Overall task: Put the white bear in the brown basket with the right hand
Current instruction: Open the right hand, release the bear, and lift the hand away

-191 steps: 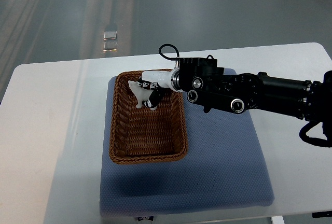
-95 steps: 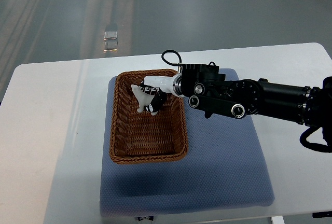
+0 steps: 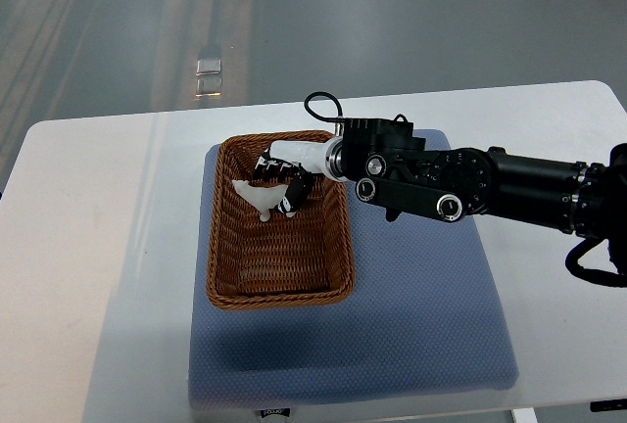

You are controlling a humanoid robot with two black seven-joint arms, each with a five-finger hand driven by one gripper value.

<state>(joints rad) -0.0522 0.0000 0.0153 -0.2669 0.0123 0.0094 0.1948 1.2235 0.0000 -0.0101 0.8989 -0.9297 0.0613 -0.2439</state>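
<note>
The white bear (image 3: 253,193) lies tilted on its side in the far half of the brown wicker basket (image 3: 227,258), its head pointing left. My right hand (image 3: 281,178), white with black fingers (image 3: 295,193), hovers over the basket's far right corner, just right of the bear. The fingers are spread, and the bear rests against their tips rather than between them. The black right arm (image 3: 470,183) reaches in from the right edge. No left arm shows.
The basket stands on a blue-grey mat (image 3: 411,305) on a white table (image 3: 98,247). A black cable loop (image 3: 318,105) sticks up at the wrist. Grey floor lies beyond the table's far edge.
The hand carried the bear a little further over the basket, then its fingers spread. The bear tipped from upright to lying leftward and lower in the basket.
</note>
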